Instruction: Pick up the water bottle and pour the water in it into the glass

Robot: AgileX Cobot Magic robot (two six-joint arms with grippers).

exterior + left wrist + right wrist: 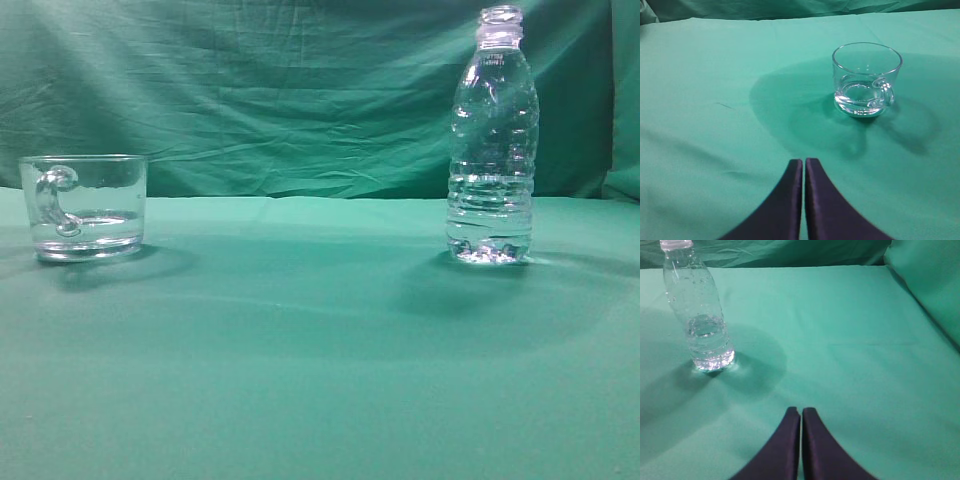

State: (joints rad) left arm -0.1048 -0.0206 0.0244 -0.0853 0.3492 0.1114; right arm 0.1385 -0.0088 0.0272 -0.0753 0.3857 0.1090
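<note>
A green cloth [320,380] covers the whole table, lying mostly smooth with a few faint creases. Behind it hangs a darker green backdrop [280,90], wrinkled and folded. Soft light from above casts broad, blurred shadows across the cloth.

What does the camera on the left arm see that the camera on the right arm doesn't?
Only the left wrist view shows the glass, standing upright with its handle turned toward the camera's right. Only the right wrist view shows the water bottle, upright and capless, partly filled with water. Both show green cloth and a shut dark pincer holding nothing, the right pincer likewise.
</note>
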